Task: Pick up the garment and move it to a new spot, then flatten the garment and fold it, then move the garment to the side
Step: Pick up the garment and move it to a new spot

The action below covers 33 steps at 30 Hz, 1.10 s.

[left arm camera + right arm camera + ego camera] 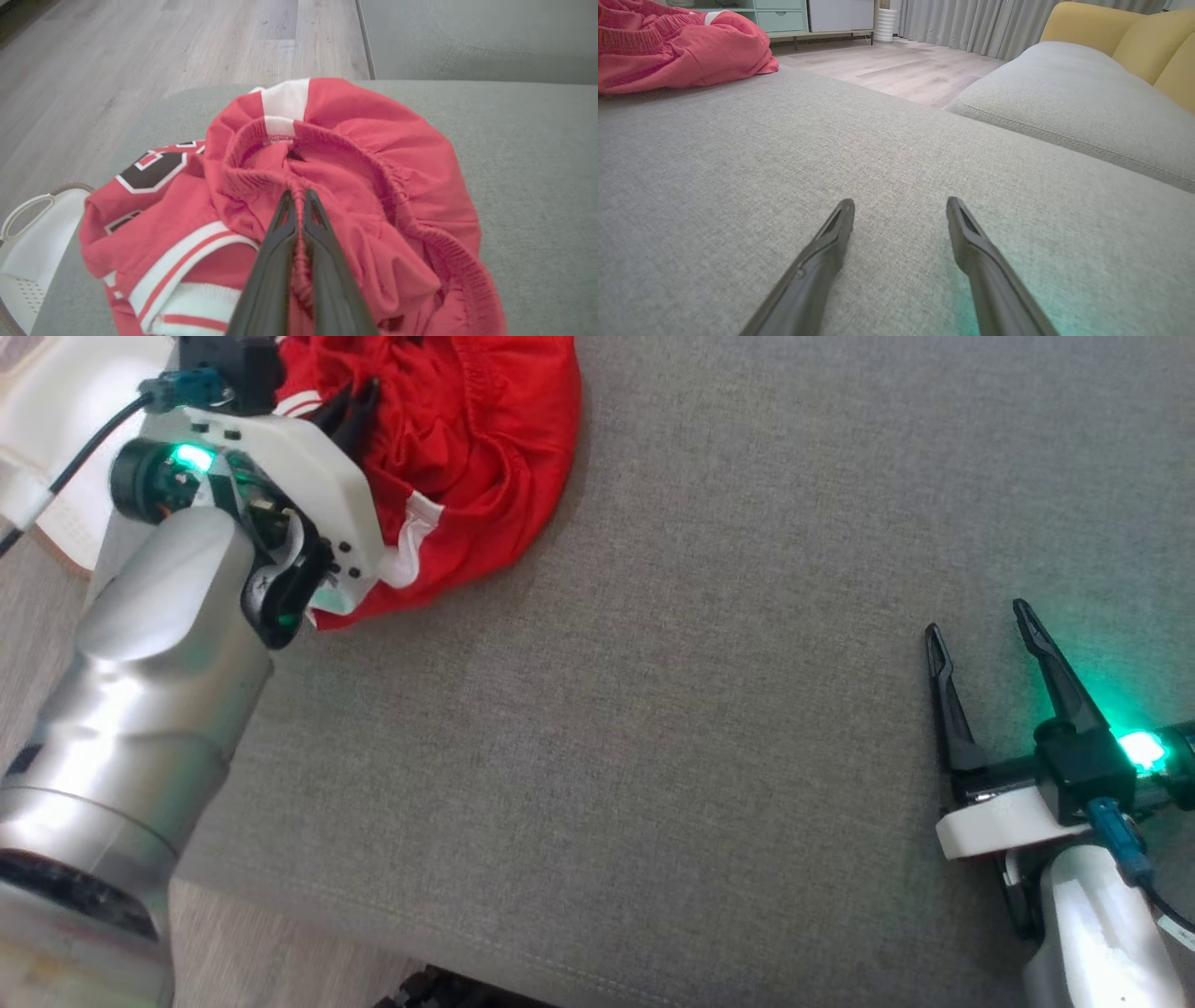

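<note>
The garment [467, 448] is a crumpled red pair of shorts with white stripes and an elastic waistband, lying at the far left of the grey cushion [653, 728]. My left gripper [353, 406] is pressed into its left part. In the left wrist view the left gripper [299, 193] is shut, pinching a fold of the waistband of the garment [373, 140]. My right gripper [976, 621] hovers low over bare cushion at the right, open and holding nothing; its wrist view shows the right gripper [900, 205] with the garment [682, 51] far off at the upper left.
A white plastic basket [32, 242] stands off the cushion's left edge. Wooden floor [187, 42] lies beyond the cushion. A second grey cushion [1064, 98] and a yellow sofa back [1134, 37] lie to the right. Cabinets [784, 18] and curtains stand far away.
</note>
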Motion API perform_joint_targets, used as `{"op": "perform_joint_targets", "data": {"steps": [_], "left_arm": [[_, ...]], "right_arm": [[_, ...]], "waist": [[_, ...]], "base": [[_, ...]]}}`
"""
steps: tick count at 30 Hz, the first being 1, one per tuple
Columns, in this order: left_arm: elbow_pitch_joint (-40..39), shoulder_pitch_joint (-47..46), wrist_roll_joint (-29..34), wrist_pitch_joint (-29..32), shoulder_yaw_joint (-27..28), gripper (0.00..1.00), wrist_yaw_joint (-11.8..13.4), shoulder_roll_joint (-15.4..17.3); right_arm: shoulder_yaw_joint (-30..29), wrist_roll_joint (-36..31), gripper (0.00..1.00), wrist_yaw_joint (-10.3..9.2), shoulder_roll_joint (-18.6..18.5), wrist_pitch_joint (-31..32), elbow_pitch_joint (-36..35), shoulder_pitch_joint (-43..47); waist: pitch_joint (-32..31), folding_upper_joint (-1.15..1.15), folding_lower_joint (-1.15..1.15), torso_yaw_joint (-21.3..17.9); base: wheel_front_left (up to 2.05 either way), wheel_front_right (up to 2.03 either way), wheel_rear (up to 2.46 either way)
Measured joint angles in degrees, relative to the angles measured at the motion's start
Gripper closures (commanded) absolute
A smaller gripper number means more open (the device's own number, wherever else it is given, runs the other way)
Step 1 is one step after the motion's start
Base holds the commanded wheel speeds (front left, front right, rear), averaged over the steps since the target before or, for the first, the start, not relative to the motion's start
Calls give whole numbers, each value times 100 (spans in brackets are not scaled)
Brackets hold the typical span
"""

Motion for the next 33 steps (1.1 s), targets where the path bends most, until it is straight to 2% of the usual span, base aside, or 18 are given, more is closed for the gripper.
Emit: {"op": "perform_joint_targets", "data": {"steps": [10,16,25,33], "left_arm": [[-444,-510,-444,-489,-731,100,0,557],[-1115,-973,-450,-639,-1268,100,0,915],[-2030,-1464,-521,-391,-1972,100,0,1262],[-2675,-1718,-689,-345,-2167,100,-1,1269]], "right_arm": [[96,250,0,0,45,10,346,-75],[246,646,0,0,88,19,312,-41],[512,1174,0,0,110,26,82,241],[524,1392,0,0,123,26,-165,315]], "waist": [[-579,0,1,-204],[-1114,0,0,-566],[-1722,0,-1,-1649],[-2003,0,-1,-2813]], "base": [[0,0,0],[0,0,0],[0,0,0],[0,0,0]]}}
